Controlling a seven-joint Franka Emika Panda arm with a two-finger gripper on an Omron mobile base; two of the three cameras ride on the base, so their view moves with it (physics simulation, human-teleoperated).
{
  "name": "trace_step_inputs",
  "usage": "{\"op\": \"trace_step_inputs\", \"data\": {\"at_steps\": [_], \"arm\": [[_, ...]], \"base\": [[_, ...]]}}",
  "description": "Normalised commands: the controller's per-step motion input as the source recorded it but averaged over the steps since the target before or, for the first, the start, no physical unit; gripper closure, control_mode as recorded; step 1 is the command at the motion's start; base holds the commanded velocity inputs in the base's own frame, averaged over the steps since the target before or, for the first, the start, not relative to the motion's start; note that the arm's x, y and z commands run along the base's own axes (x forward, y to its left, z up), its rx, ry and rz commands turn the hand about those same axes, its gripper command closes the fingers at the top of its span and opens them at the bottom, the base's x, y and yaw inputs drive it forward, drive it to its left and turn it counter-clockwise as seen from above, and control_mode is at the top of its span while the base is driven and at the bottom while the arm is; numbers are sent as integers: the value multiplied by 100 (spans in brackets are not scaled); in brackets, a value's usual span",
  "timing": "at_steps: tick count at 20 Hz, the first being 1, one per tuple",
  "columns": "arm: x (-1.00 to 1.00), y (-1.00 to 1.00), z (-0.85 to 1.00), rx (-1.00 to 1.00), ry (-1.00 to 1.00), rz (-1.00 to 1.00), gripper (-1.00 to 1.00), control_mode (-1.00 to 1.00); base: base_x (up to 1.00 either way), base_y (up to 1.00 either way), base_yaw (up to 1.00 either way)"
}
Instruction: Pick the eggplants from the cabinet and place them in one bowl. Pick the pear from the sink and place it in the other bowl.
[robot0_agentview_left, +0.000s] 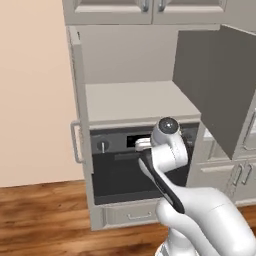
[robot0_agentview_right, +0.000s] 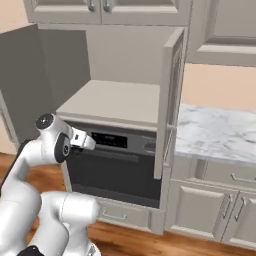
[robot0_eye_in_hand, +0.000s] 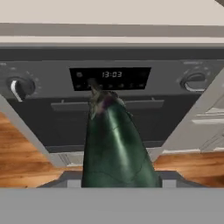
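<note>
We are in a kitchen with a wood floor (robot0_agentview_left: 45, 210), facing the oven (robot0_eye_in_hand: 112, 100). Closest to us, our gripper (robot0_eye_in_hand: 117, 181) is pinched shut on the eggplant (robot0_eye_in_hand: 114, 144), which sticks out toward the oven clock. Farther back, the open cabinet (robot0_agentview_right: 112, 102) shelf sits above the oven. We should keep a tight hold, back away slowly and carry it level to a bowl.

A dark green eggplant (robot0_eye_in_hand: 116, 148) rises from between the gripper's clamped fingers, its stem end pointing away toward the oven (robot0_eye_in_hand: 112, 105) straight ahead, whose clock display (robot0_eye_in_hand: 110, 78) sits just beyond the stem tip, with a knob (robot0_eye_in_hand: 17, 87) off to the left and another knob (robot0_eye_in_hand: 194, 81) to the right.
</note>
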Motion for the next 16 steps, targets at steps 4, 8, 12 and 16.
{"op": "trace_step_inputs", "data": {"at_steps": [4, 8, 12, 16], "arm": [[0, 0, 0, 0, 0, 0, 100, 100], [0, 0, 0, 0, 0, 0, 100, 100], [0, 0, 0, 0, 0, 0, 100, 100], [0, 0, 0, 0, 0, 0, 100, 100]], "base": [[-100, 0, -39], [-97, 8, -59], [-84, 4, -66], [-74, 0, -63]]}}
